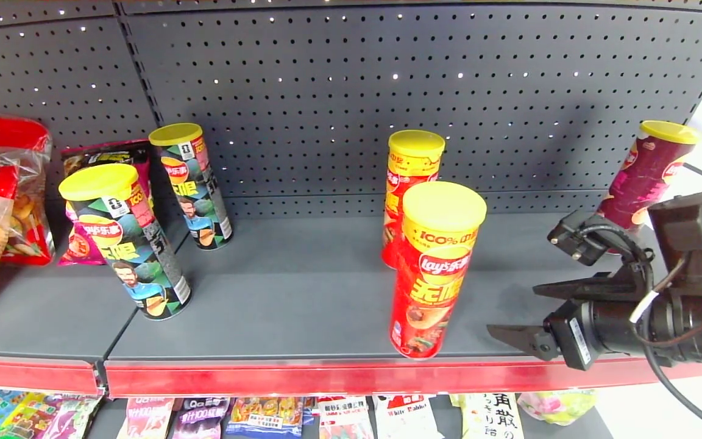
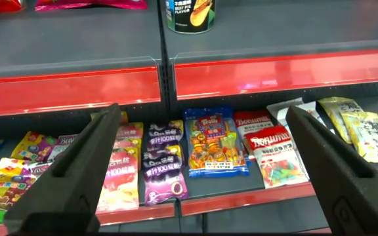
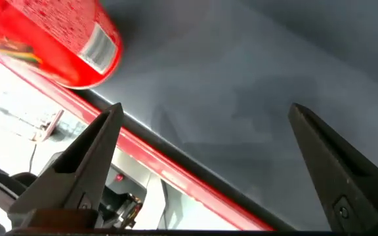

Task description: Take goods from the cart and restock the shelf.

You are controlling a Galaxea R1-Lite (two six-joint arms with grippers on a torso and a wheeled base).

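Where grey shelf [image 1: 302,292] meets pegboard [image 1: 339,91], chip cans [image 1: 430,274] standing, right pincer [image 1: 512,311] spread.

We see our right claw [image 3: 205,108] spread wide, nothing between its fingers, above the grey shelf [image 3: 261,65] by its red front edge [image 3: 176,167]. A red can [image 3: 58,46] sits on the shelf near one finger, not touching it.

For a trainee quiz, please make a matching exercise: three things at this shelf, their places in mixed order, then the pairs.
1. front red can
2. purple can
3. right gripper

a. far right end of the shelf
b. at the front edge, fingers open
c. middle, near the front edge

Pairs: 1-c; 2-a; 3-b
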